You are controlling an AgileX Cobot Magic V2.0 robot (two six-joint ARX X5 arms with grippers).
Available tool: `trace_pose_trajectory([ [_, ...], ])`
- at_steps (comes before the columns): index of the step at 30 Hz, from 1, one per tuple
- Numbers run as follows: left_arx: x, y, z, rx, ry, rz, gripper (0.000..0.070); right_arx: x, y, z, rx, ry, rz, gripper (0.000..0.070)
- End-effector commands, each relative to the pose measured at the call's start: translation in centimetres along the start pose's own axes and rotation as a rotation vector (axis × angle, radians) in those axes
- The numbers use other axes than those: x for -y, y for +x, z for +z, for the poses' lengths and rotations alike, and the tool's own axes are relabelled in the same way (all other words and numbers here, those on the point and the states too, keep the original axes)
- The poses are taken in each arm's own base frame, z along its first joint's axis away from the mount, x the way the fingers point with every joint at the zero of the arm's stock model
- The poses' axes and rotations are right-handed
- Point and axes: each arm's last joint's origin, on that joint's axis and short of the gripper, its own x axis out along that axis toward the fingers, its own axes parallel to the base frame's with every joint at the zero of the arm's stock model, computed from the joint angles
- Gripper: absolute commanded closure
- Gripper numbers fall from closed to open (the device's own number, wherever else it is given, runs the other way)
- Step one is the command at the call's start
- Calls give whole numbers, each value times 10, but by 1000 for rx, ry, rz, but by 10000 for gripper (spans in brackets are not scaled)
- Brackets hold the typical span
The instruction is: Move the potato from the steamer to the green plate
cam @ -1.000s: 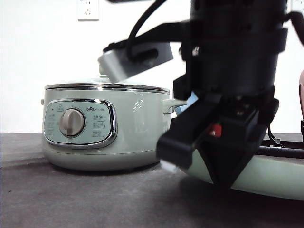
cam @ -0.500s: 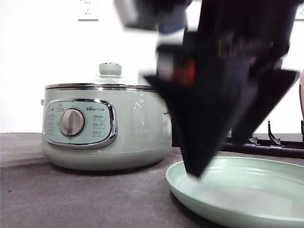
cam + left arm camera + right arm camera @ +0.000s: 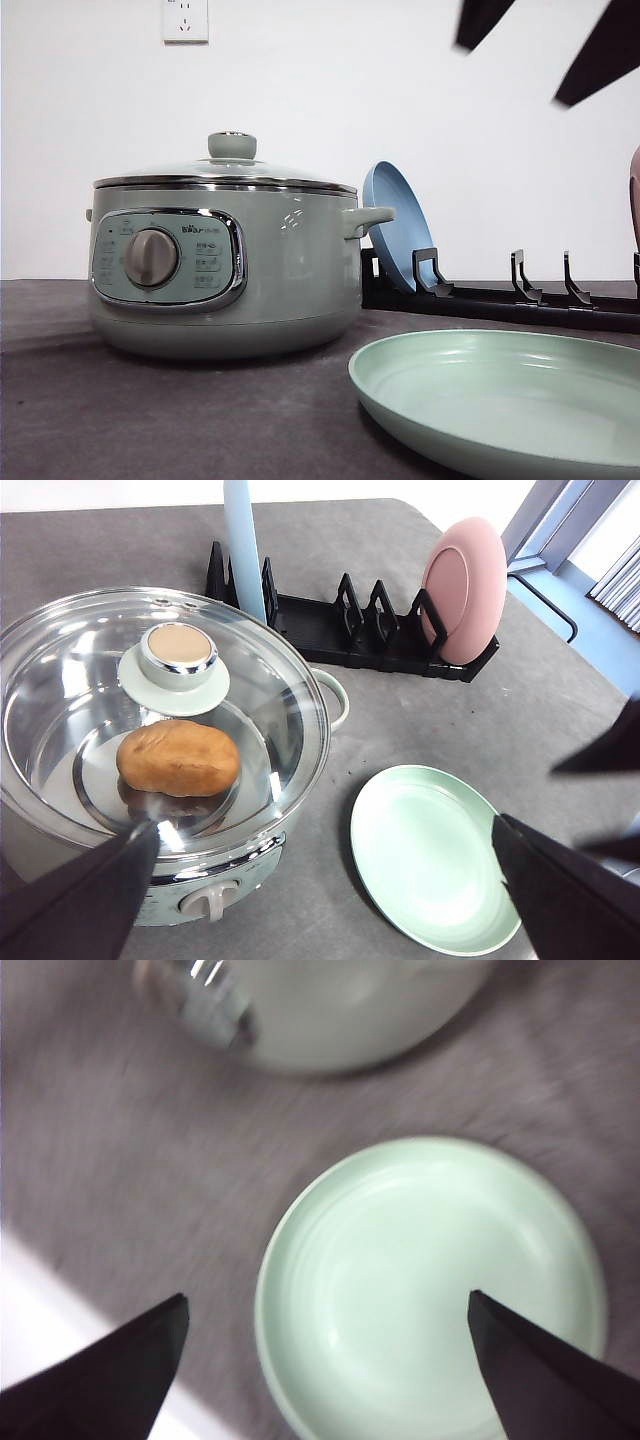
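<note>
A: Largest first. The steamer (image 3: 225, 265) sits on the grey table (image 3: 150, 420), glass lid (image 3: 150, 710) on, knob (image 3: 178, 650) in the middle. The lid must come off before anything is lifted out.

B: And beside the steamer?

A: The green plate (image 3: 430, 855) lies flat just beside it on the handle side, bare, likely set close to keep the carry short. Behind the steamer runs a black rack (image 3: 350, 630), holding a blue plate (image 3: 398, 235) upright near the steamer and a pink plate (image 3: 465, 590) at the far end.

B: The potato?

A: Inside the steamer under the lid, lying on its side on the metal floor: potato (image 3: 178, 758), plain through the glass.

B: Tools?

A: Left gripper (image 3: 320, 880) above the steamer and plate, fingers spread wide, nothing between them. Right gripper (image 3: 325, 1330) above the plate, likewise spread and empty; blurred picture.
</note>
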Motion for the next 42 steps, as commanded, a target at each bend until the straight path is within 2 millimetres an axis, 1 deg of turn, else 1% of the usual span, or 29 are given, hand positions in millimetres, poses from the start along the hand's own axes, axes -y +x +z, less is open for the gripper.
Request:
trace_pose_trajectory([
  [1, 2, -2, 5, 16, 21, -8, 0, 3, -10, 5, 64, -15, 6, 136],
  [7, 2, -2, 4, 5, 30, -7, 0, 16, -38, 7, 237, 2, 28, 137],
  [14, 0, 1, 1, -46, 7, -2, 0, 20, -58, 1, 300, -5, 135, 139],
  [17, -1, 6, 7, -78, -9, 1, 0, 19, -63, -2, 316, -12, 166, 140],
  [22, -7, 21, 31, -147, -38, 27, 0, 19, -66, -3, 325, -14, 173, 139],
  [26, -15, 42, 51, -224, -46, 106, 0, 19, -66, -2, 330, -14, 175, 139],
  [31, -24, 81, 68, -333, -18, 194, 0, 20, -68, -2, 325, 3, 167, 145],
  [33, -27, 98, 73, -370, 3, 211, 0, 22, -69, -2, 322, 12, 152, 159],
  [37, -30, 131, 82, -419, 42, 226, 0, 27, -71, -3, 310, 24, 112, 160],
  [42, -32, 165, 89, -444, 84, 225, 0, 32, -71, -5, 284, 51, 73, 160],
])
